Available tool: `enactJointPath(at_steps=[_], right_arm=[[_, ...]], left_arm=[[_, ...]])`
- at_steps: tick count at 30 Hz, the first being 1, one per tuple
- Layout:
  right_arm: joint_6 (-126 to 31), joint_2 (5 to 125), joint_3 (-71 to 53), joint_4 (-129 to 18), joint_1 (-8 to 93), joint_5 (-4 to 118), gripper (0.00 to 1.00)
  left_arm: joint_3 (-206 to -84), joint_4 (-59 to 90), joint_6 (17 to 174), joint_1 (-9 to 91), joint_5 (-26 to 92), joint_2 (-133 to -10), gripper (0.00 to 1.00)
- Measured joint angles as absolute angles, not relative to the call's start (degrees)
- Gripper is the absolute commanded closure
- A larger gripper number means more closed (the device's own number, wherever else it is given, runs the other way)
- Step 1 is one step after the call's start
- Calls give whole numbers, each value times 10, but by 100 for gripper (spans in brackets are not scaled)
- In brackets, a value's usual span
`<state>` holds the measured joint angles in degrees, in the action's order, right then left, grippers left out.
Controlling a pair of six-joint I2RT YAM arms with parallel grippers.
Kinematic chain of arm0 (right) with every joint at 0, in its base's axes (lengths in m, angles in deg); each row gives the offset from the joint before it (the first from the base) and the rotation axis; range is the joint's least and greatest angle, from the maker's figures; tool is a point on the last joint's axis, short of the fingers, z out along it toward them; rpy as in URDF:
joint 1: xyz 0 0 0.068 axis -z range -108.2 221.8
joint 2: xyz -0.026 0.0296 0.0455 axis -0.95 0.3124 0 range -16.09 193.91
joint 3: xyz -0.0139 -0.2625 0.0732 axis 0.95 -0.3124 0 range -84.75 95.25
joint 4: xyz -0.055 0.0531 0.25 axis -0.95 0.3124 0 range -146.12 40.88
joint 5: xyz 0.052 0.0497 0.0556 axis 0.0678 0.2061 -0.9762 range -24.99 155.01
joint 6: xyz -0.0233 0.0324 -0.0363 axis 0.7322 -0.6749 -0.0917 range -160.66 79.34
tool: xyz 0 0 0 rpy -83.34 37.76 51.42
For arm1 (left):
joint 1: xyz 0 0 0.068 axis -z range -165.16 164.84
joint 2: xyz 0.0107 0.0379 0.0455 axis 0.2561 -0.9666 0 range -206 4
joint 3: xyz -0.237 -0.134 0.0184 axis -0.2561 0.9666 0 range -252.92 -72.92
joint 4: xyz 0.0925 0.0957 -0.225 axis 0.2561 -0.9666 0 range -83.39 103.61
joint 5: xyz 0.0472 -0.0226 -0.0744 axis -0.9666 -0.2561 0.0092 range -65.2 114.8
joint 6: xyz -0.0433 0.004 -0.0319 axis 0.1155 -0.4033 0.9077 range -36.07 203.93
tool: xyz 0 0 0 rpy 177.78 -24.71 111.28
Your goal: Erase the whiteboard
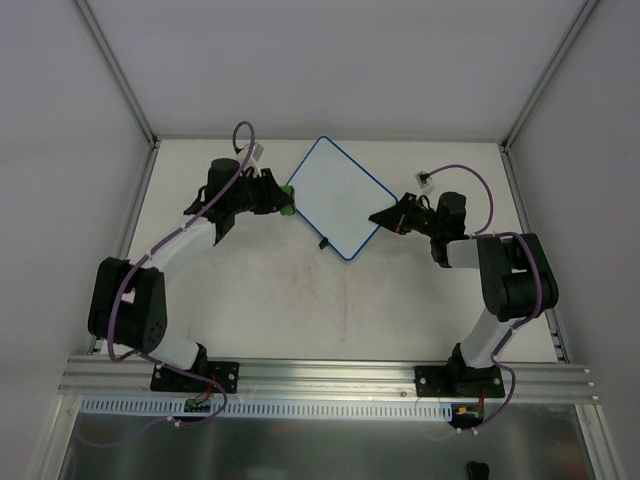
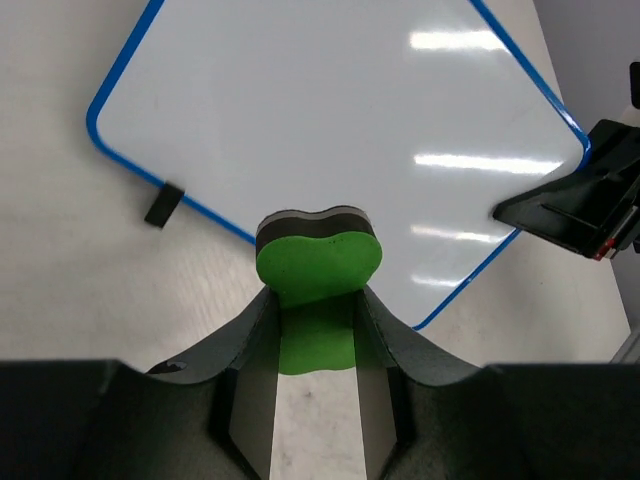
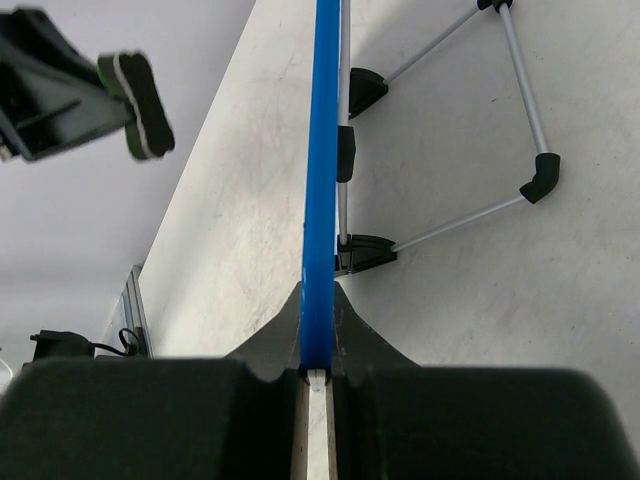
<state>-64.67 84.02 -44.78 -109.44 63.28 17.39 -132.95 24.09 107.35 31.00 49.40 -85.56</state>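
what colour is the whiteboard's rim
Blue; the whiteboard rim shows best in the left wrist view.

I've open counter (image 1: 330, 300) btwn the arms, near side; whiteboard (image 1: 335, 195) blocks far middle, left gripper (image 1: 284, 199) & right gripper (image 1: 382, 217) flanking it.

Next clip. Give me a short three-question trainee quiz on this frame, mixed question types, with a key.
1. True or false: the left gripper is empty.
2. What is the right gripper shut on? A) the whiteboard's blue rim B) a marker C) nothing
3. Fill in: the eraser is ___ in colour.
Key: 1 false, it grips the eraser; 2 A; 3 green.
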Motion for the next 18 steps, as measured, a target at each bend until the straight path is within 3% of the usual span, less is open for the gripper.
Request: enactJointPath(at_steps=[6,13,18], right_arm=[[-650,840,-448,-1094,633,172,100],[-653,840,-448,-1095,632,171,100],[-654,840,-448,-1095,632,171,100]], left_arm=[[-1174,181,1134,317,384,-697,100],[-1100,20,1238,317,222,-591,100],[-1051,-50,1298,317,176,-535,96]])
